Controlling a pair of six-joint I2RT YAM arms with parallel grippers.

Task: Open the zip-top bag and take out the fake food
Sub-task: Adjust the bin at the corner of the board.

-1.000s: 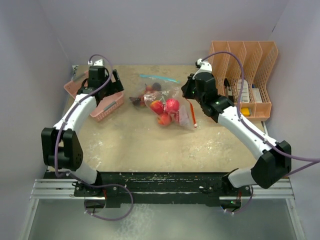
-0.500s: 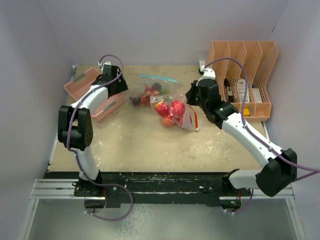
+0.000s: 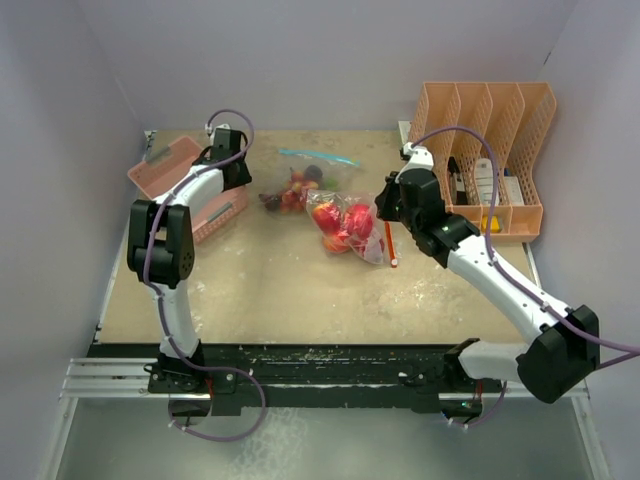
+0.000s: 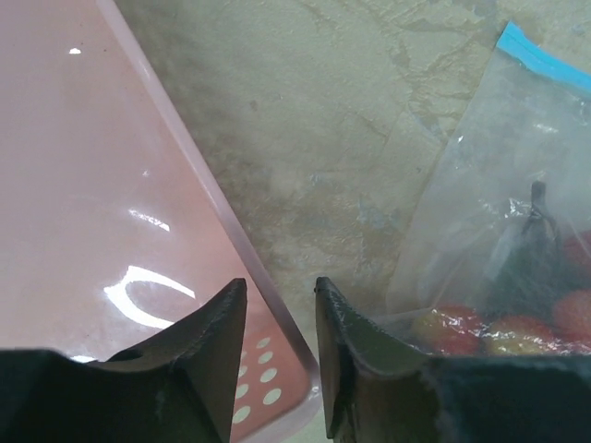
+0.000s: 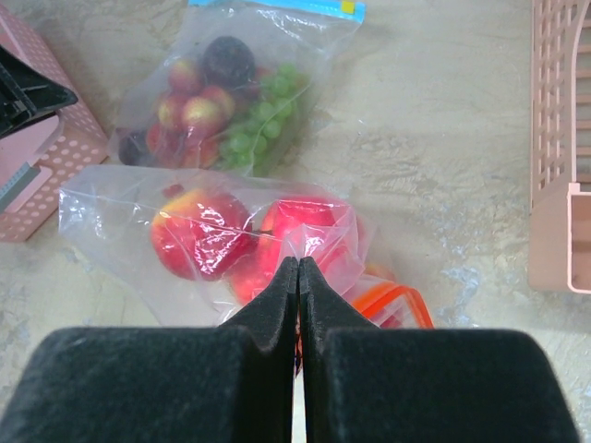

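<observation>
Brings the left gripper down to the rim of the pink basket, just beside the blue-zip bag; fingers slack, narrowly apart, grasping nothing. Draws the right gripper slightly nearer over the table, fingers clenched on a fold of the red-zip bag, bunching it. Leaves the fake food inside both bags. Cannot tell whether the red seal is parted. Probably sets up a move of the basket; removal not yet begun.
</observation>
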